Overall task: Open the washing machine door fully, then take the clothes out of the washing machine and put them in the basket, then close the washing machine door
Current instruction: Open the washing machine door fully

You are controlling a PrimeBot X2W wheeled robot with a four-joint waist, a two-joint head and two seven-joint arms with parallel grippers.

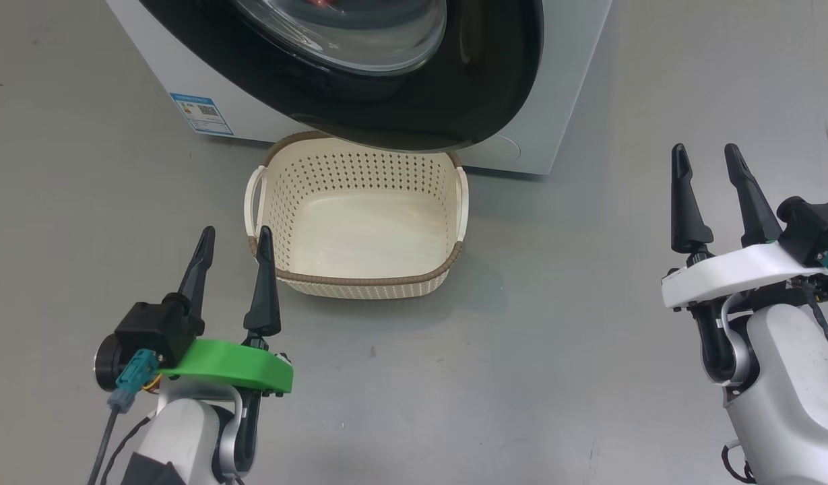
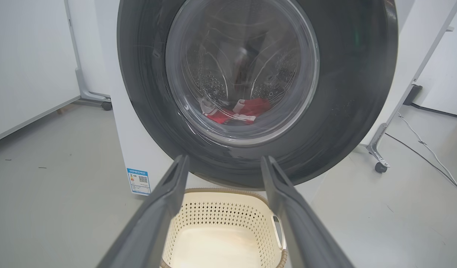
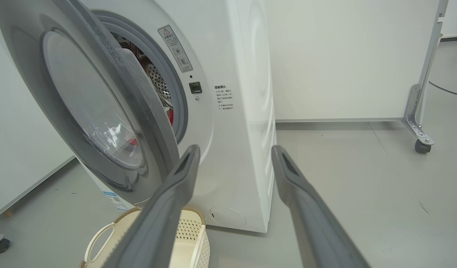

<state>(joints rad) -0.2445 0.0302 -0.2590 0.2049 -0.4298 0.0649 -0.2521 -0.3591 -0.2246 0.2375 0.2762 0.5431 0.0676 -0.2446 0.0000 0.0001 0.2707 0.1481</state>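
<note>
Glossy black plastic rims the washing machine door [image 1: 467, 101], which stands ajar, swung part way out from the washing machine [image 3: 243, 111]. The right wrist view shows the gap: grey seal and perforated steel drum behind the door's free edge.

Location of items: the clothes [image 2: 243, 111] lie in a red heap with white trim at the bottom of the drum, seen through the glass bowl. The basket [image 1: 366, 289] sits on the floor [image 1: 521, 337] directly before the machine, nothing in it, its far rim under the door's lower edge.

End effectors: the left gripper [image 1: 236, 232] hangs just beside the basket's near left corner, fingers spread wide, nothing between them. The right gripper [image 1: 705, 149] is well off to the right, likewise spread wide and carrying nothing.

Assessment: opening step not complete.

- **Door:** judged rigid and fairly heavy, turning on its hinge in a fixed arc. The rim looks slick, so a pinch may slip. Hooking a finger behind the free edge, on the right, seems the sounder hold. The glass bowl should be left alone.
- **Garments:** judged light, limp and liable to trail. Take them at a bunched fold, not a flat panel.
- **Basket:** appears light and may skid if knocked.
</note>
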